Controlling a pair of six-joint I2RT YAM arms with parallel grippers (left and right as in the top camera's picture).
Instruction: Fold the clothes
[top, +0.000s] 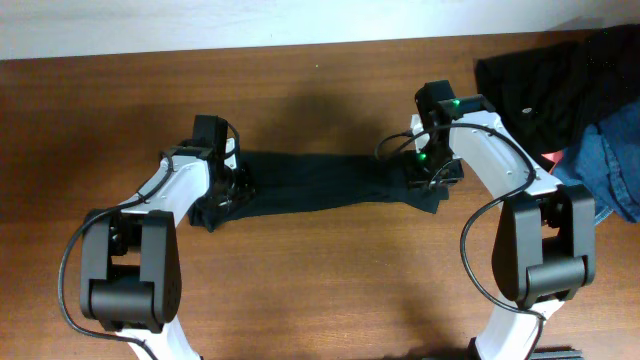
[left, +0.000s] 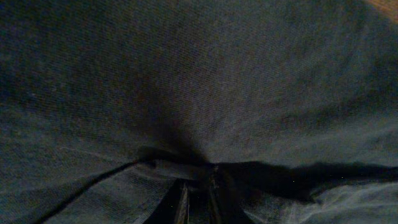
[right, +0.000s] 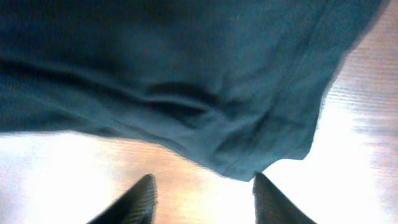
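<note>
The black T-shirt (top: 310, 190) lies as a narrow band across the tabletop (top: 320, 290), between both arms. The left gripper (left: 198, 186) pinches its bunched end, seemingly as an anchor. The right gripper (right: 204, 183) has its jaws parted and empty, with the hem corner loose just ahead.

Black T-shirt (top: 310, 187) stretched between left hand (top: 228, 185), right hand (top: 432, 178); grips unclear.

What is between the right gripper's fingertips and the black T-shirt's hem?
Only bare wooden table, seen in the right wrist view: the right gripper stands open, clear of the T-shirt.
</note>
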